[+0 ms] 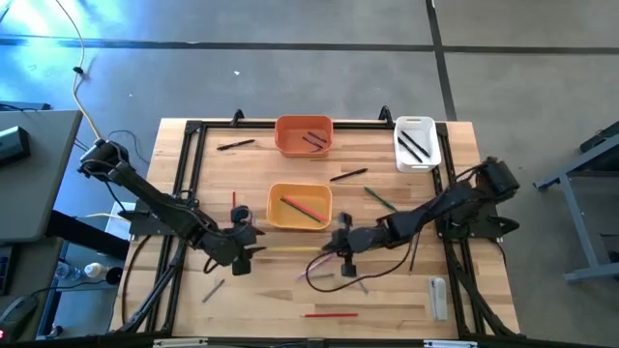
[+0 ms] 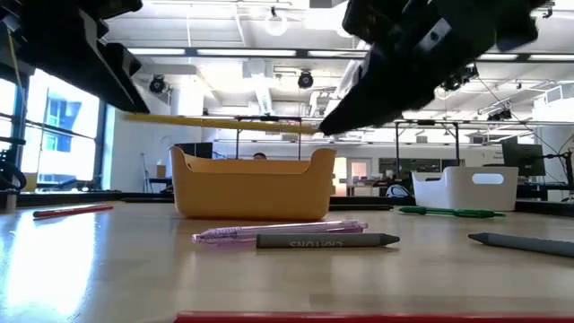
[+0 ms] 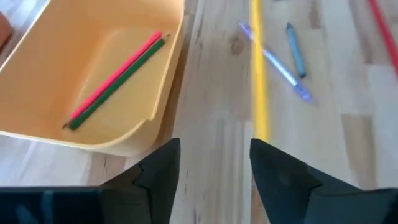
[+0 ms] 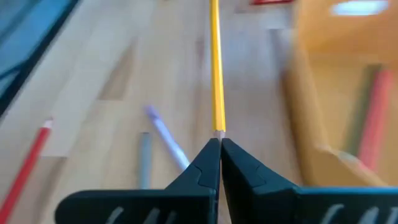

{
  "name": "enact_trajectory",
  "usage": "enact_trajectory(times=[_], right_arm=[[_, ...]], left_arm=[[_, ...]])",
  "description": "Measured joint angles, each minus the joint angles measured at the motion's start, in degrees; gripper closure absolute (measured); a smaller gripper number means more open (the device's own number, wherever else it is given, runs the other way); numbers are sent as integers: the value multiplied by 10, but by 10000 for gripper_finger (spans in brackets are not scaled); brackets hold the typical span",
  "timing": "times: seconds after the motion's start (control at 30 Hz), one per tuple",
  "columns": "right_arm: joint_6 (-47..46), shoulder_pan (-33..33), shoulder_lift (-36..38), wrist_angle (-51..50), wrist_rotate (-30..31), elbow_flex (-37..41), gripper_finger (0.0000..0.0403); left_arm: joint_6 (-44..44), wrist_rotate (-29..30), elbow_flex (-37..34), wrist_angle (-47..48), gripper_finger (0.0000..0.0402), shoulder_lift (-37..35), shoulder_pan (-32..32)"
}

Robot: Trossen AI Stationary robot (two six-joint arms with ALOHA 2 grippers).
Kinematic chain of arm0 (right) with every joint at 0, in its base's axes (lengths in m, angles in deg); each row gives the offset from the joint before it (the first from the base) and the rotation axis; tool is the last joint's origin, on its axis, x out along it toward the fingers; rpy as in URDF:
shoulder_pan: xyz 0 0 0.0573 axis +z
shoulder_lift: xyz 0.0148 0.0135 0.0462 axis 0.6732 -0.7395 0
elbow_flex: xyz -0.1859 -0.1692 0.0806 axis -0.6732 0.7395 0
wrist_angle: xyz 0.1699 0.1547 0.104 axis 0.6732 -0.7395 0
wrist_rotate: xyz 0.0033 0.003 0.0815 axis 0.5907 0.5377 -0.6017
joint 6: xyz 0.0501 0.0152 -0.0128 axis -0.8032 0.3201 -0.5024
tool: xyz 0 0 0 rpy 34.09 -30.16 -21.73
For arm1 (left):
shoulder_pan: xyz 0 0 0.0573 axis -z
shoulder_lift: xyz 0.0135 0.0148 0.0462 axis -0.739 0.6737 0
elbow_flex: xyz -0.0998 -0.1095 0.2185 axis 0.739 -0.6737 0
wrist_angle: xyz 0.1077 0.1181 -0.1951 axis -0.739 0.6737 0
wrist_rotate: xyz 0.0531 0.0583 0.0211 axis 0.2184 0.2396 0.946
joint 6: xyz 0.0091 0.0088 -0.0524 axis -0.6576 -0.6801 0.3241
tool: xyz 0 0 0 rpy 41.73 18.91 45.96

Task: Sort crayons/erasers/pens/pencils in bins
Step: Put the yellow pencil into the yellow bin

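A: Where's your yellow pencil (image 4: 216, 68)?

B: Level above the bench (image 1: 397, 280), just in front of the yellow-orange bin (image 1: 299, 206). Your right pincer (image 4: 220, 144) is clenched on one end; your left pincer (image 3: 214, 163), fingers spread, flanks the other.

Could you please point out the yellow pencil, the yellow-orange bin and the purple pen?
yellow pencil (image 4: 216, 68), right wrist view, mid-shaft.
yellow-orange bin (image 1: 274, 206), high view, left wall.
purple pen (image 2: 278, 231), low view, barrel middle.

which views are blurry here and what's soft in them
Right wrist view: the yellow-orange bin and red stick are smeared, while the yellow pencil stays crisp. Left wrist view: that pencil blurs. Low view: the red stick at the bottom edge is out of focus.
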Motion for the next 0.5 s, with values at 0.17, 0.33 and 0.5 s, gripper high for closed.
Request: enact_trajectory(times=[0.17,0.33,0.5], right_arm=[[0,-27,49,-85,62,-29,403],[3,-88,29,-182,46,-83,403],[8,-140,10,-220,12,-104,403]], left_arm=[[-1,-1,-76,-86,266,-48,-3],[-9,-7,-129,-154,319,-85,-16],[-22,0,-142,-158,367,-111,-29]])
